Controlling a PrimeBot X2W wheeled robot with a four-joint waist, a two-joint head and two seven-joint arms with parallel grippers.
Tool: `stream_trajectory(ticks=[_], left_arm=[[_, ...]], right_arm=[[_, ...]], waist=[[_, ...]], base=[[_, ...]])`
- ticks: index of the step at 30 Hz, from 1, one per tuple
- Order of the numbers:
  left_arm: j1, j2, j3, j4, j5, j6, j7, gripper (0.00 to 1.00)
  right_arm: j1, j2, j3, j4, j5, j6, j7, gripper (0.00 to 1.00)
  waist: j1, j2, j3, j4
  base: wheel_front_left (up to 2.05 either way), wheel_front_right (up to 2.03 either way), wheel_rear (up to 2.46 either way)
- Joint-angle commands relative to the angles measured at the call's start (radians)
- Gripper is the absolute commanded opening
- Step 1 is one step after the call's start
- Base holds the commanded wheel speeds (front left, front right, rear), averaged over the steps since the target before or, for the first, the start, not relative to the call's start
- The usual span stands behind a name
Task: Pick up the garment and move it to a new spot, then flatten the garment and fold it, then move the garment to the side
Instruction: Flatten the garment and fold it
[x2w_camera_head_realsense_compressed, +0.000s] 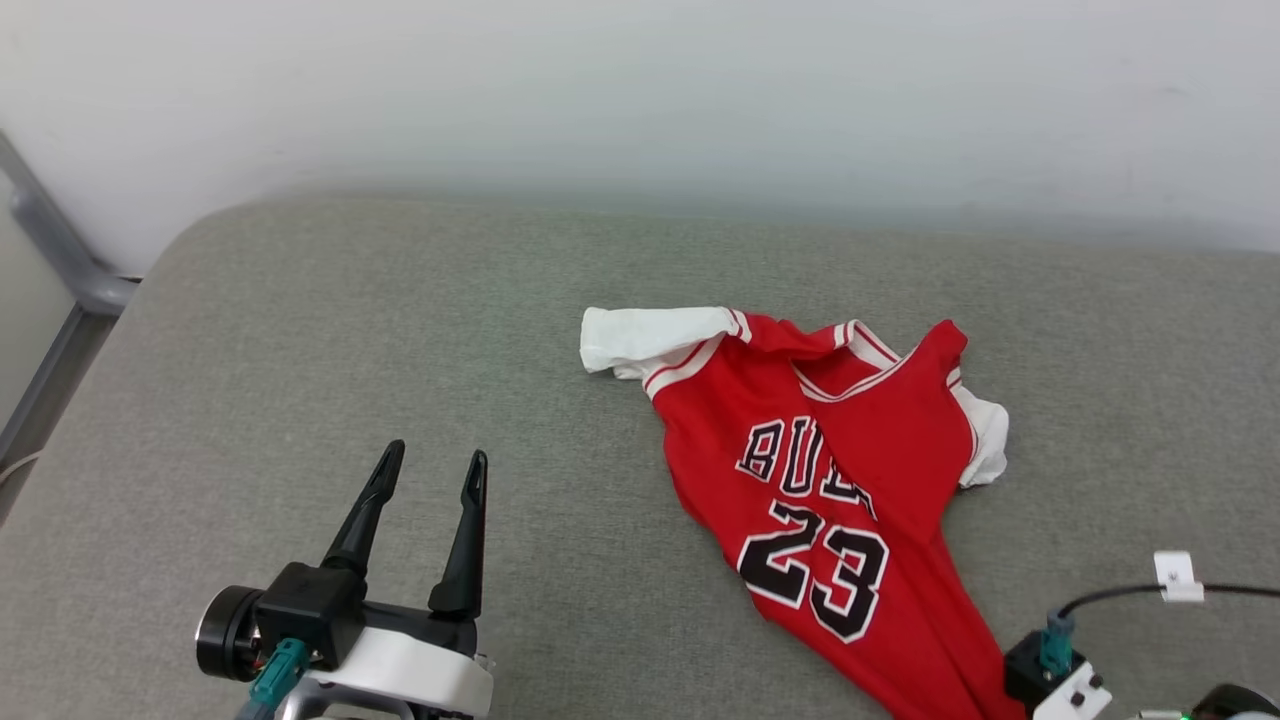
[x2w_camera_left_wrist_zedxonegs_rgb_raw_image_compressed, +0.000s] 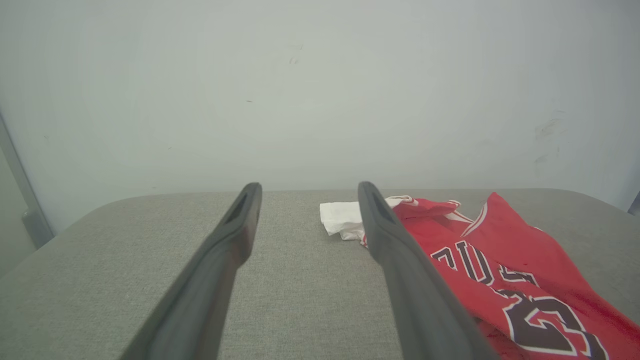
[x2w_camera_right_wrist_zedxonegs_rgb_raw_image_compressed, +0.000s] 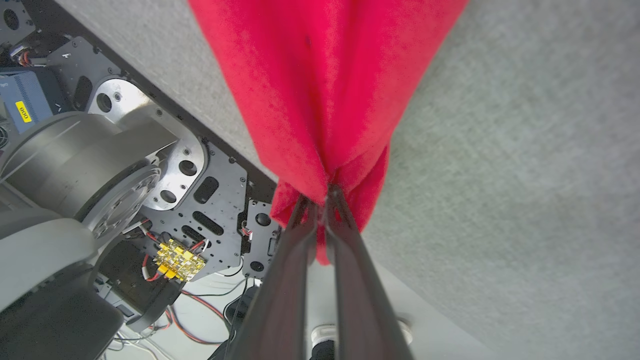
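**One jersey on a grey cushion, its hem pinched by the right hand**

One garment (x2w_camera_head_realsense_compressed: 830, 470), a red jersey, lies on the right half of the grey cushion (x2w_camera_head_realsense_compressed: 300, 330). Its collar points toward the far edge by the pale wall (x2w_camera_head_realsense_compressed: 640, 90). Its body narrows toward the near edge at the right corner. Two white sleeves show in the head view, one spread toward the middle of the cushion and one bunched on the side toward the right edge. The black lettering and the number 23 face up, and a fold of red cloth covers the end of the word.

Two hands are in use. The left hand (x2w_camera_head_realsense_compressed: 437, 452) is over the near left part of the cushion, well apart from the garment. Its two fingers (x2w_camera_head_realsense_compressed: 365, 520) are spread wide with nothing between them. From the left wrist camera the left hand (x2w_camera_left_wrist_zedxonegs_rgb_raw_image_compressed: 308, 187) points at the wall, with the garment (x2w_camera_left_wrist_zedxonegs_rgb_raw_image_compressed: 500, 260) to one side.

The right hand (x2w_camera_right_wrist_zedxonegs_rgb_raw_image_compressed: 327, 192) is closed on the hem of the garment (x2w_camera_right_wrist_zedxonegs_rgb_raw_image_compressed: 320, 90) at the near edge of the cushion (x2w_camera_right_wrist_zedxonegs_rgb_raw_image_compressed: 525, 175). Its two fingers (x2w_camera_right_wrist_zedxonegs_rgb_raw_image_compressed: 285, 280) press together on a gathered tuck of red cloth. The robot's base (x2w_camera_right_wrist_zedxonegs_rgb_raw_image_compressed: 150, 165) shows beyond that edge.
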Motion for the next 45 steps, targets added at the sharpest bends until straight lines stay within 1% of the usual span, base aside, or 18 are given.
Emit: stream_trajectory(ticks=[1, 3, 4, 5, 6, 11, 15, 20, 21, 24, 27, 29, 32, 36, 39, 42, 45], left_arm=[[0.008, 0.006, 0.003, 0.001, -0.006, -0.002, -0.003, 1.0], [0.008, 0.008, 0.003, 0.002, -0.008, -0.002, -0.003, 1.0], [0.008, 0.011, 0.002, 0.005, -0.01, -0.002, -0.003, 1.0], [0.007, 0.012, 0.001, 0.006, -0.011, -0.002, -0.003, 1.0], [0.005, 0.014, 0.0, 0.007, -0.012, -0.002, -0.003, 1.0], [-0.007, 0.018, -0.003, 0.008, -0.015, -0.002, -0.003, 1.0], [-0.013, 0.019, -0.008, 0.003, -0.024, -0.002, -0.003, 1.0], [-0.015, 0.018, -0.018, -0.002, -0.036, -0.002, -0.003, 1.0], [-0.016, 0.023, -0.03, 0.005, -0.041, -0.002, -0.003, 1.0], [-0.029, 0.041, -0.035, 0.014, -0.041, -0.002, -0.003, 1.0], [-0.056, 0.067, -0.043, 0.042, -0.039, -0.002, -0.003, 1.0], [-0.096, 0.103, -0.076, 0.084, -0.031, -0.002, -0.001, 1.0], [-0.188, 0.169, -0.135, 0.147, -0.038, -0.002, 0.081, 1.0], [-0.336, 0.24, -0.21, 0.226, -0.086, -0.002, 0.244, 1.0], [-0.439, 0.283, -0.253, 0.285, -0.121, -0.001, 0.347, 1.0], [-0.526, 0.318, -0.279, 0.335, -0.118, -0.001, 0.398, 1.0], [-0.565, 0.331, -0.296, 0.365, -0.105, -0.001, 0.404, 1.0]], right_arm=[[0.029, 0.005, -0.015, -0.011, -0.007, -0.001, 0.005, 0.0], [0.06, 0.02, -0.045, -0.028, -0.025, -0.001, -0.001, 0.0], [0.064, 0.032, -0.065, -0.041, -0.04, -0.001, -0.029, 0.0], [0.066, 0.051, -0.089, -0.048, -0.056, -0.001, -0.063, 0.2], [0.072, 0.067, -0.104, -0.05, -0.066, -0.001, -0.09, 1.0], [0.053, 0.152, -0.214, -0.073, -0.098, -0.001, -0.262, 1.0], [0.037, 0.213, -0.323, -0.074, -0.146, -0.001, -0.457, 1.0], [0.054, 0.33, -0.471, -0.046, -0.24, -0.001, -0.737, 1.0], [0.067, 0.405, -0.54, -0.035, -0.301, -0.001, -0.886, 1.0], [0.067, 0.467, -0.578, -0.038, -0.348, -0.001, -0.99, 1.0], [0.048, 0.505, -0.592, -0.046, -0.388, -0.001, -1.05, 1.0], [0.036, 0.525, -0.603, -0.049, -0.403, -0.001, -1.069, 1.0], [0.023, 0.546, -0.621, -0.056, -0.422, -0.001, -1.088, 1.0], [0.014, 0.568, -0.636, -0.054, -0.436, -0.001, -1.112, 1.0], [0.014, 0.58, -0.634, -0.042, -0.445, -0.001, -1.127, 1.0], [0.005, 0.589, -0.625, -0.031, -0.45, -0.001, -1.144, 1.0], [-0.002, 0.595, -0.624, -0.024, -0.451, -0.001, -1.155, 1.0]], waist=[[0.0, -0.0001, 0.0, -0.01], [0.0, -0.0001, 0.002, -0.022], [0.0, -0.0001, 0.003, -0.028], [0.0, -0.0001, 0.004, -0.035], [0.0, -0.0001, 0.004, -0.042], [0.0, -0.0001, 0.004, -0.072], [0.0, -0.0001, 0.005, -0.09], [0.0, -0.0001, 0.017, -0.11], [0.0, -0.0001, 0.035, -0.124], [0.0, -0.0001, 0.062, -0.145], [0.0, -0.0001, 0.095, -0.174], [0.0, -0.0001, 0.119, -0.193], [0.0, -0.0001, 0.163, -0.223], [0.0, -0.0001, 0.218, -0.259], [0.0, -0.0001, 0.252, -0.278], [0.0, -0.0001, 0.282, -0.294], [0.0, -0.0001, 0.295, -0.3]], base=[[0.0, 0.0, 0.0], [0.0, 0.0, 0.0], [0.0, 0.0, 0.0], [0.0, 0.0, 0.0], [0.0, 0.0, 0.0], [0.0, 0.0, 0.0], [0.0, 0.0, 0.0], [0.0, 0.0, 0.0], [0.0, 0.0, 0.0], [0.0, 0.0, 0.0], [0.0, 0.0, 0.0], [0.0, 0.0, 0.0], [0.0, 0.0, 0.0], [0.0, 0.0, 0.0], [0.0, 0.0, 0.0], [0.0, 0.0, 0.0], [0.0, 0.0, 0.0]])
